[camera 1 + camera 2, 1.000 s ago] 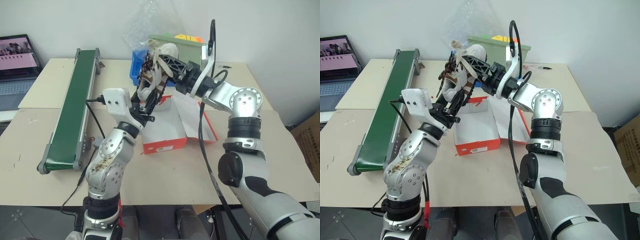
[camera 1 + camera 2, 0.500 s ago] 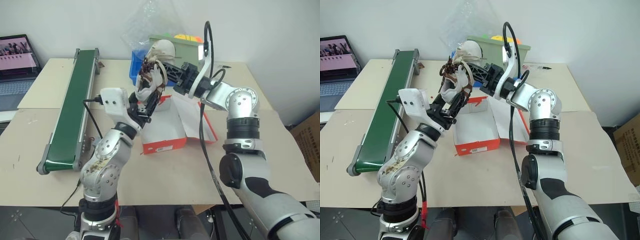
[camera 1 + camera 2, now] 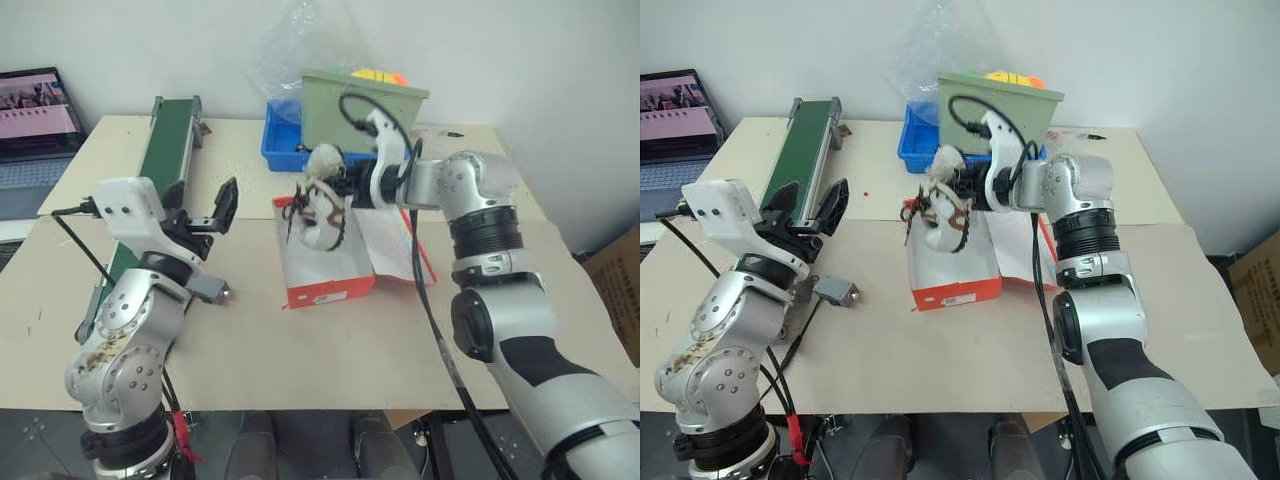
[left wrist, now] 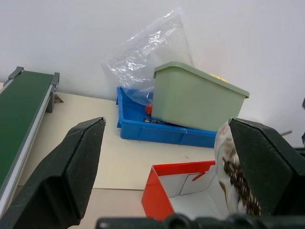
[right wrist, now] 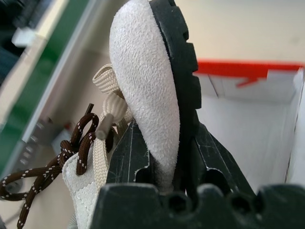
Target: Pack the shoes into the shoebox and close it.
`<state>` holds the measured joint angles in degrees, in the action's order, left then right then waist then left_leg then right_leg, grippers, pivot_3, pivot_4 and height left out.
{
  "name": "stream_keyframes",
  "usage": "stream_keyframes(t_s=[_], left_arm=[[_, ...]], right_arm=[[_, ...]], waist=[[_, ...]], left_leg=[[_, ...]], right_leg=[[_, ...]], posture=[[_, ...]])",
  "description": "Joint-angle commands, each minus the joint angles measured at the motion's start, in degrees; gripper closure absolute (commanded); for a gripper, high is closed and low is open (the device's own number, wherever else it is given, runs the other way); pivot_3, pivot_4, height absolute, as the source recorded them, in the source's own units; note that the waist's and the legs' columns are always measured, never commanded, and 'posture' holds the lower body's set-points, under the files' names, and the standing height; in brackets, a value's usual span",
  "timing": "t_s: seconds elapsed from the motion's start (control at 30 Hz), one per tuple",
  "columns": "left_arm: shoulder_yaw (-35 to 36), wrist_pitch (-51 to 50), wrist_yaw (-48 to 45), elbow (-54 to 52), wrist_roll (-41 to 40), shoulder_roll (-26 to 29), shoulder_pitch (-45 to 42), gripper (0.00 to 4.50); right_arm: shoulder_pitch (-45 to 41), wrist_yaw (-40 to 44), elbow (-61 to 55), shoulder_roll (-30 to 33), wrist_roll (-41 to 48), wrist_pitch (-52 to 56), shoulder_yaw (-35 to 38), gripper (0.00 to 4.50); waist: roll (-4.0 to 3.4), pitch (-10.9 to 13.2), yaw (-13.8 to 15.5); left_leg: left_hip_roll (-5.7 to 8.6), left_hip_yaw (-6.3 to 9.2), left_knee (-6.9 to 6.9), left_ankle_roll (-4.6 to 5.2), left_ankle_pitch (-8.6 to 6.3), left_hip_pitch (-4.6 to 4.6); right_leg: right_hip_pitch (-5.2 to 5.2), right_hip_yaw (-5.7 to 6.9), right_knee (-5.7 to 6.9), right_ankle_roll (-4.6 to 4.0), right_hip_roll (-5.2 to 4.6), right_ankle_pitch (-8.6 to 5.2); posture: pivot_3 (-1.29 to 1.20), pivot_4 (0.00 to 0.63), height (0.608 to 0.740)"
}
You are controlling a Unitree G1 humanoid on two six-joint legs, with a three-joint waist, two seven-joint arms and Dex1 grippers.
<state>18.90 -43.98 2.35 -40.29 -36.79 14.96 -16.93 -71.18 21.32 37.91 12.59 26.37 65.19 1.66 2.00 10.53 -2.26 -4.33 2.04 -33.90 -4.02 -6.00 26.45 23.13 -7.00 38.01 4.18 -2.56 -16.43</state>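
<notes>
Two arms part ways over the table in the left eye view: the left gripper [image 3: 222, 205], which a second ago was up against the pair of cream suede shoes with dark brown laces [image 3: 322, 205], has let go and drawn back toward the green conveyor belt [image 3: 160, 165], its fingers spread wide and empty. The right gripper [image 3: 340, 190] has carried the shoes down, and they now hang just above the open red-orange cardboard shoebox [image 3: 325, 270], white inside, with its hinged lid [image 3: 400, 240] folded flat beside it.

From the left wrist, the spread black fingers [image 4: 62, 171] frame the box's red corner, one shoe at its edge, a blue plastic tray [image 4: 143, 129] and a pale green bin [image 4: 195, 102] behind.

From the right wrist, the jaws are clamped on a shoe's toe, sole against the box's white floor beyond.

The handover appears complete; lowering, releasing and closing the lid likely remain.
</notes>
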Motion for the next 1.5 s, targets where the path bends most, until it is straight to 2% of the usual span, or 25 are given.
stream_keyframes(t_s=[0.03, 0.3, 0.6, 0.67, 0.7, 0.77, 0.87, 0.9, 0.93, 0.97, 1.2, 1.3, 1.37, 1.5], left_arm=[[-1.2, 1.0, 0.8, -2.7, 0.1, -0.1, -0.3, 0.06], [-2.6, 1.1, 3.7, -5.5, 1.0, -1.5, 1.6, 0.06], [-4.1, 0.9, 7.0, -7.7, 1.4, -3.5, 3.1, 0.06], [-4.4, 0.7, 7.9, -8.5, 1.4, -4.0, 3.5, 0.00], [-4.4, 0.5, 8.3, -8.8, 1.4, -4.0, 3.7, 0.00], [-4.3, 0.3, 8.9, -9.5, 1.2, -4.0, 4.0, 0.00], [-4.0, 0.0, 9.4, -10.0, 0.8, -3.8, 4.3, 0.00], [-3.9, -0.1, 9.5, -10.2, 0.6, -3.7, 4.7, 0.00], [-3.9, -0.3, 9.7, -10.5, 0.6, -3.5, 5.0, 0.00], [-3.8, -0.3, 9.7, -10.6, 0.5, -3.4, 5.1, 0.00], [-3.0, -0.4, 9.2, -10.4, 0.0, -1.9, 4.6, 0.00], [-2.6, -0.3, 8.9, -9.9, 0.7, -0.6, 4.3, 0.00], [-1.7, -0.5, 9.3, -9.0, 2.2, 0.8, 4.0, 0.00], [0.8, -0.4, 9.7, -6.6, 4.6, 3.4, 4.2, 0.00]], right_arm=[[0.5, 2.0, 0.5, 0.7, -3.3, -2.0, -2.7, 4.03], [1.5, 6.2, 5.9, 1.5, -11.8, -8.8, -9.2, 4.03], [0.8, 8.1, 11.2, -2.4, -18.4, -16.0, -12.8, 4.03], [0.3, 8.0, 12.6, -3.4, -19.3, -17.7, -12.5, 3.03], [0.0, 8.2, 12.8, -3.7, -19.5, -17.9, -12.1, 2.88], [-0.4, 8.2, 12.7, -4.3, -20.0, -18.5, -11.7, 2.10], [-2.6, 6.5, 11.6, -5.2, -20.9, -19.9, -11.1, 1.28], [-4.2, 5.8, 10.7, -5.7, -21.3, -20.7, -10.8, 0.63], [-5.4, 5.4, 10.0, -6.1, -21.6, -21.4, -10.7, 0.51], [-6.4, 5.1, 9.4, -6.3, -22.0, -22.2, -10.8, 0.06], [-9.3, 5.5, 2.8, -5.1, -22.8, -21.6, -10.4, 0.02], [-9.3, 6.6, -2.3, -5.1, -18.3, -21.0, -5.4, 0.02], [-8.5, 8.3, -4.7, -4.4, -16.6, -24.2, -3.3, 0.02], [-5.4, 14.0, -6.9, -1.6, -16.4, -29.0, -4.3, 0.02]], waist=[[0.00, 0.0, -0.1], [0.00, 0.0, -0.3], [0.00, 0.0, -0.4], [0.01, 0.0, -0.5], [0.01, 0.0, -0.5], [0.01, 0.0, -0.5], [0.01, 0.0, -0.2], [0.00, 0.0, -0.2], [0.00, 0.0, -0.3], [-0.01, 0.0, -0.4], [0.00, 0.0, -0.2], [0.00, 0.0, -0.1], [0.00, 0.0, -0.2], [0.00, 0.0, -0.2]], left_leg=[[0.00, 0.00, 0.00, 0.00, 0.00, 0.00], [-0.01, -0.01, 0.02, 0.00, 0.00, 0.00], [-0.01, 0.00, 0.01, 0.00, 0.00, -0.01], [-0.01, 0.00, 0.00, 0.00, 0.00, -0.02], [-0.01, 0.00, 0.00, 0.00, 0.00, -0.04], [-0.01, 0.00, -0.01, 0.00, 0.00, -0.06], [-0.01, 0.00, 0.00, -0.01, 0.00, -0.06], [0.00, 0.00, 0.01, -0.01, 0.00, -0.03], [0.00, 0.00, 0.01, -0.01, 0.00, -0.01], [0.00, 0.00, 0.01, -0.01, 0.00, 0.00], [-0.01, 0.00, 0.04, -0.01, -0.01, -0.02], [-0.01, 0.01, 0.04, -0.01, -0.01, 0.00], [-0.01, 0.01, 0.04, -0.01, -0.01, 0.01], [-0.01, 0.01, 0.04, -0.02, -0.01, -0.01]], right_leg=[[0.01, 0.00, 0.00, 0.00, 0.00, 0.00], [0.03, -0.02, 0.02, 0.00, 0.01, 0.00], [0.02, -0.02, 0.02, 0.00, 0.01, 0.00], [0.01, -0.01, 0.03, 0.00, 0.01, 0.00], [-0.01, -0.01, 0.04, 0.00, 0.02, 0.01], [-0.01, -0.01, 0.06, -0.02, 0.02, 0.01], [-0.01, -0.01, 0.04, -0.01, 0.02, 0.01], [0.00, 0.00, 0.02, -0.01, 0.01, 0.01], [0.03, -0.01, 0.02, -0.01, 0.01, 0.01], [0.04, -0.01, 0.03, -0.01, 0.01, 0.01], [0.03, 0.01, 0.00, -0.02, 0.01, 0.01], [0.04, 0.02, 0.00, -0.02, 0.01, 0.01], [0.05, 0.02, 0.00, -0.02, 0.01, 0.01], [0.02, 0.02, 0.00, -0.02, 0.01, 0.01]], posture=[[0.00, 0.150, 0.740], [0.00, 0.150, 0.740], [0.00, 0.150, 0.740], [0.00, 0.150, 0.740], [0.00, 0.150, 0.740], [0.00, 0.150, 0.740], [0.00, 0.150, 0.740], [0.00, 0.150, 0.740], [0.00, 0.150, 0.740], [0.00, 0.150, 0.740], [0.00, 0.150, 0.740], [0.00, 0.150, 0.740], [0.00, 0.150, 0.740], [0.00, 0.150, 0.740]])
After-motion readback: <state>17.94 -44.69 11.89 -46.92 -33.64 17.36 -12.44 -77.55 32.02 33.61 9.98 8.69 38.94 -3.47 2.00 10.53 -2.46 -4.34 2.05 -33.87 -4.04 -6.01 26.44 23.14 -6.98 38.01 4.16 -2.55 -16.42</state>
